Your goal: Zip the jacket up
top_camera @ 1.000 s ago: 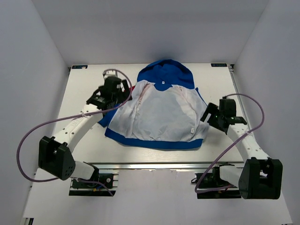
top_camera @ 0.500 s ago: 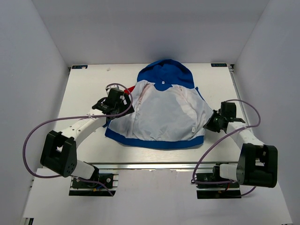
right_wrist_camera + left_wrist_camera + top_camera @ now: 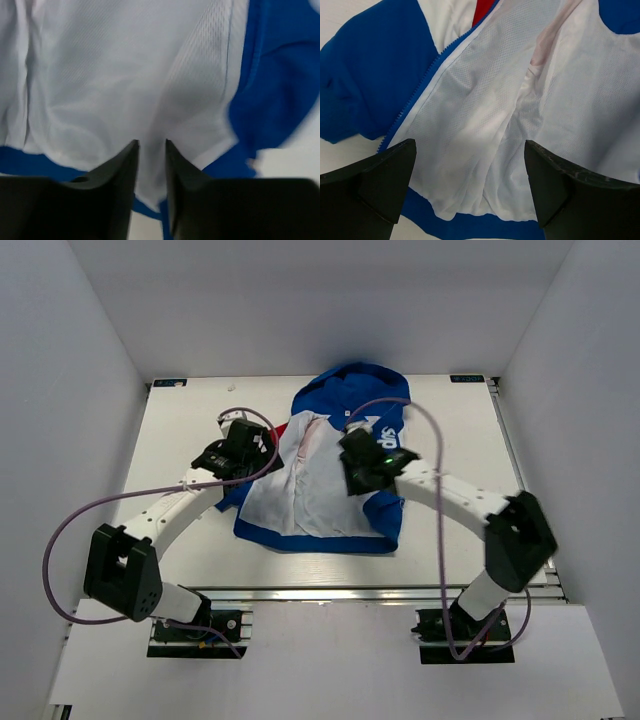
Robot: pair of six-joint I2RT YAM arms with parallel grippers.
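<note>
The jacket (image 3: 310,495) lies on its back on the table, white lining up and blue hood (image 3: 350,390) at the far end. Its right front panel (image 3: 388,445) is folded over toward the middle, blue side and white lettering up. My right gripper (image 3: 358,472) hovers over that fold. In the right wrist view its jaws (image 3: 151,144) stand a narrow gap apart above the lining (image 3: 115,75), and nothing is pinched between them. My left gripper (image 3: 262,453) is wide open over the jacket's left front edge. Between its fingers (image 3: 470,150) show the lining (image 3: 485,100) and the zip teeth (image 3: 427,80).
The white table (image 3: 180,420) is walled on three sides. A metal rail (image 3: 350,592) runs along its near edge. Purple cables loop from both arms, the right one (image 3: 440,500) arching over the jacket's right side.
My right arm swung left from the jacket's right edge to its middle, dragging the right panel over the lining. Its jaws closed, then parted slightly. The left gripper moved lower and stayed open.
</note>
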